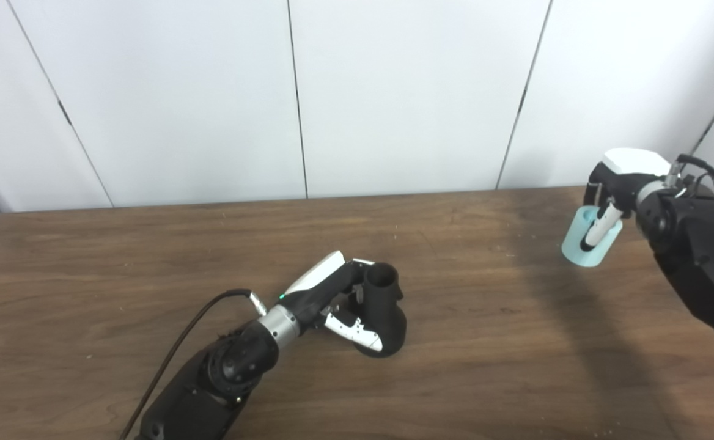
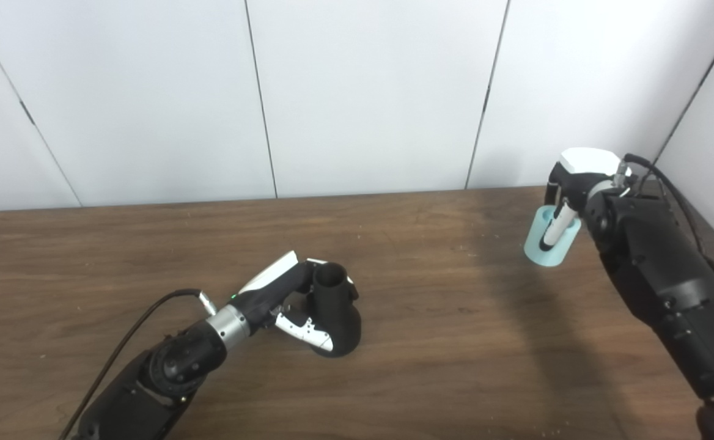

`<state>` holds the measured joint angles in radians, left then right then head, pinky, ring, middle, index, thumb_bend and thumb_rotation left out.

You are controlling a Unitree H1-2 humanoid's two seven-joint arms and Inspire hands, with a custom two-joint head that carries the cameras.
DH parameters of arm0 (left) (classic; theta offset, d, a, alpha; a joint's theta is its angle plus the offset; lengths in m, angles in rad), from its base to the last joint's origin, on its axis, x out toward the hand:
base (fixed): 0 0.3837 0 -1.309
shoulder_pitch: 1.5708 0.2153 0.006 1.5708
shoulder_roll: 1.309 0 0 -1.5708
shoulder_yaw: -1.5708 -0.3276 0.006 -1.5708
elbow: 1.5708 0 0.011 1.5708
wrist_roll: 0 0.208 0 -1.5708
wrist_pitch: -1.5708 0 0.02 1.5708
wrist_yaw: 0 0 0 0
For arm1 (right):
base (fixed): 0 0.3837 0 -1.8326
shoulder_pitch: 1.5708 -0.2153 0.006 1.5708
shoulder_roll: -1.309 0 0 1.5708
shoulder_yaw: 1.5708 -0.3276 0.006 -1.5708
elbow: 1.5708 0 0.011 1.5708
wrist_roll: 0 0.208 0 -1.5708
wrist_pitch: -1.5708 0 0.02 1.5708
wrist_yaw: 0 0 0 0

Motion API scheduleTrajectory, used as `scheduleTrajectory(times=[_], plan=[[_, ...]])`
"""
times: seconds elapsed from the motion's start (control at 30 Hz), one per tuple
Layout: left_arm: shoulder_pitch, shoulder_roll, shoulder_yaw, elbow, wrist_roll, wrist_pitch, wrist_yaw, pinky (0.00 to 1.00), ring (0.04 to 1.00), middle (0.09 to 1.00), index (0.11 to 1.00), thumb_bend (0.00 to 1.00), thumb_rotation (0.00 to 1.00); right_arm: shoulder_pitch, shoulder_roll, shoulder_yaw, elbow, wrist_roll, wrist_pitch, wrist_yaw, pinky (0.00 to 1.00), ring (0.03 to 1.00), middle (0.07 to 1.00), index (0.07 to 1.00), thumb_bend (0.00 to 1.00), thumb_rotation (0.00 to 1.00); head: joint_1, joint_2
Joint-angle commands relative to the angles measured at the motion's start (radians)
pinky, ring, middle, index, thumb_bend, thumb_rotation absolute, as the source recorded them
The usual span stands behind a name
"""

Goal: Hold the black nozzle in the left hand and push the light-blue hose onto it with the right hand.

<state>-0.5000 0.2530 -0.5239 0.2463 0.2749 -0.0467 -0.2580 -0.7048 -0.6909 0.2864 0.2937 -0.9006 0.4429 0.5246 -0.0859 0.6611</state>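
Left arm enters bottom-left, black cable trailing off the wrist. Left hand [image 1: 338,299] is wrapped around the nozzle [image 1: 384,315], fingers on its far side, thumb across the near side low on the body. Firm grip by the look of it.

Nozzle is black, stands upright on the table [image 1: 118,275], wide base down, open round mouth facing up and a little toward the back. It sits roughly mid-table, slightly left of centre. Base appears to touch the wood; can't tell how much weight the hand takes.

Right arm comes in along the right edge, reaching to the far right end of the table. Right hand [image 2: 571,183] is closed on the hose [image 2: 551,241]: a short light-blue sleeve, open end up, tilted slightly. The thumb [image 2: 556,229] runs down along the outside of its near side, the rest of the hand sits above and behind it. Whether the hose rests on the table or is held just clear, can't tell; its shadow falls on the wood below.

Hose and nozzle are well apart, bare wood between them.

Behind the table: white wall panels [image 1: 412,91] with dark vertical seams.
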Motion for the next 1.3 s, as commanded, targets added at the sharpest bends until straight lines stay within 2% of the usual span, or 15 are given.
scheduleTrajectory(times=[0.0,0.07,0.27,0.33,0.47,0.6,0.8,0.87,0.97,1.2,1.27], plan=[[0.079,0.039,-0.044,0.062,0.057,0.09,-0.097,0.37,0.446,0.509,0.492,0.51,0.08,-0.035,-0.028,-0.012,-0.049,0.021,0.007,0.028,0.14,0.222,0.472,0.485,0.53,0.0,-0.002,-0.001],[0.076,0.037,-0.044,0.067,0.056,0.09,-0.097,0.37,0.445,0.508,0.492,0.51,0.08,-0.047,-0.029,-0.011,-0.086,0.032,0.007,0.053,0.14,0.226,0.472,0.486,0.53,0.0,-0.002,-0.002],[0.066,0.032,-0.051,0.068,0.064,0.093,-0.101,0.42,0.494,0.533,0.492,0.51,0.08,-0.114,-0.035,-0.01,-0.322,0.063,-0.022,0.171,0.2,0.282,0.474,0.485,0.53,0.0,-0.003,-0.005],[0.064,0.031,-0.053,0.065,0.066,0.095,-0.101,0.43,0.5,0.539,0.492,0.51,0.08,-0.137,-0.027,-0.01,-0.401,0.076,-0.032,0.199,0.22,0.308,0.431,0.517,0.52,0.0,-0.002,-0.007],[0.06,0.023,-0.056,0.062,0.069,0.106,-0.099,0.44,0.508,0.557,0.492,0.51,0.08,-0.178,0.002,-0.004,-0.54,0.094,-0.048,0.24,0.26,0.329,0.449,0.515,0.53,0.0,0.008,-0.005],[0.06,0.013,-0.054,0.043,0.066,0.127,-0.101,0.44,0.513,0.569,0.492,0.51,0.08,-0.209,0.038,0.01,-0.64,0.099,-0.058,0.276,0.08,0.156,0.466,0.486,0.53,0.0,0.021,-0.003],[0.062,0.006,-0.048,0.035,0.061,0.132,-0.092,0.44,0.515,0.571,0.492,0.51,0.08,-0.238,0.1,0.012,-0.73,0.118,-0.059,0.332,0.09,0.177,0.471,0.481,0.53,0.0,0.027,-0.005],[0.064,0.004,-0.047,0.037,0.063,0.127,-0.088,0.44,0.517,0.571,0.492,0.51,0.08,-0.247,0.12,0.014,-0.749,0.122,-0.055,0.356,0.09,0.183,0.412,0.5,0.52,0.0,0.028,-0.004],[0.067,0.002,-0.048,0.042,0.066,0.119,-0.084,0.44,0.517,0.569,0.492,0.51,0.08,-0.263,0.144,0.022,-0.776,0.126,-0.036,0.4,0.1,0.188,0.391,0.504,0.52,0.0,0.03,-0.003],[0.069,-0.003,-0.052,0.044,0.074,0.123,-0.089,0.44,0.517,0.568,0.492,0.51,0.08,-0.313,0.168,0.06,-0.806,0.125,0.005,0.536,0.2,0.294,0.451,0.507,0.53,0.0,0.035,0.002],[0.069,-0.004,-0.052,0.041,0.075,0.129,-0.091,0.44,0.517,0.568,0.492,0.51,0.08,-0.317,0.173,0.066,-0.807,0.127,0.009,0.562,0.2,0.296,0.448,0.509,0.53,0.0,0.036,0.003]])
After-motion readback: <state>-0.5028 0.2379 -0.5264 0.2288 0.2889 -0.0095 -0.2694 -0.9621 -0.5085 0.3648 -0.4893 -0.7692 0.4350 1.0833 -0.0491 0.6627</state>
